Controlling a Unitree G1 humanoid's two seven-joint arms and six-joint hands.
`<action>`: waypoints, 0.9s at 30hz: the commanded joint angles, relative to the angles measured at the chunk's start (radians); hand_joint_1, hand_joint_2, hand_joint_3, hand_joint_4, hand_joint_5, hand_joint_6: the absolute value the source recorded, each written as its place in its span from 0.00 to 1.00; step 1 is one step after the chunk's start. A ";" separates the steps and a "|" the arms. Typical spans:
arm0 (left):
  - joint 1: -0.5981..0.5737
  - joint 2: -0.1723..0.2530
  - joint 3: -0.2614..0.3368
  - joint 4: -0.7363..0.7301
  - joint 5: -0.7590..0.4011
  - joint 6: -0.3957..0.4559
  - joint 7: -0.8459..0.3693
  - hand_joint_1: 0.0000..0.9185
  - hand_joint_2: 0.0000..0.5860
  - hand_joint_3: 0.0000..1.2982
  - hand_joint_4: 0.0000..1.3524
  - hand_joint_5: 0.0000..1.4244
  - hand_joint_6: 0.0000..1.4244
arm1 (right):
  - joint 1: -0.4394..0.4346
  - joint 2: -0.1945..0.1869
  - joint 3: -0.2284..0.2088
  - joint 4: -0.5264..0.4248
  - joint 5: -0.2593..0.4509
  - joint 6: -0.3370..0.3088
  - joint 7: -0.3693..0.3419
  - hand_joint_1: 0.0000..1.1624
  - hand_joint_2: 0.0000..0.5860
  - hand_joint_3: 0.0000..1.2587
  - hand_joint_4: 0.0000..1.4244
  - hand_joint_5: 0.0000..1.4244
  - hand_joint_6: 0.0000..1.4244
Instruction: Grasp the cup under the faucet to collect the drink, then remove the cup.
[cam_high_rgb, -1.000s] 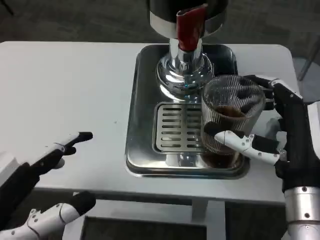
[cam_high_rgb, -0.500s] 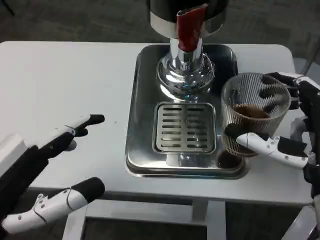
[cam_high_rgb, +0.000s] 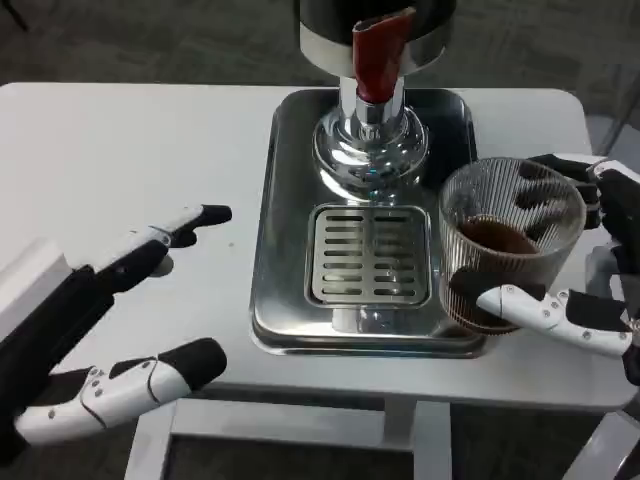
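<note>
The right hand (cam_high_rgb: 590, 270) grasps the one cup (cam_high_rgb: 510, 245), a ribbed clear glass with dark drink in its lower part; a white and black finger (cam_high_rgb: 545, 310) crosses the cup's near side low down, and dark fingertips show through the glass on its far side; the cup stands upright over the right edge of the steel tray (cam_high_rgb: 290, 330), to the right of the slotted grate (cam_high_rgb: 368, 255) and to the right of and nearer than the faucet (cam_high_rgb: 375, 60) with its red handle; its base does not touch the tray; the left hand (cam_high_rgb: 110, 320) is released, fingers apart with nothing in them, over the near left part of the white counter (cam_high_rgb: 130, 160), well apart from the cup; there is one cup, one tray, one grate, one faucet, and two hands.
</note>
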 joint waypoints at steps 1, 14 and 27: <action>0.003 0.029 0.002 -0.023 -0.014 0.005 -0.029 0.00 0.17 0.10 0.05 0.09 0.17 | 0.033 0.016 0.005 -0.095 0.037 0.016 0.026 0.84 0.25 0.81 0.83 1.00 1.00; 0.057 0.048 0.039 -0.070 -0.016 0.020 -0.062 0.00 0.19 0.09 0.01 0.07 0.15 | 0.072 0.061 0.155 -0.200 0.015 0.068 0.080 0.83 0.26 0.82 0.84 1.00 1.00; 0.062 0.067 0.050 -0.152 -0.027 0.063 -0.092 0.00 0.19 0.08 0.01 0.06 0.15 | 0.047 0.078 0.201 -0.187 -0.004 0.078 0.075 0.83 0.27 0.82 0.84 1.00 1.00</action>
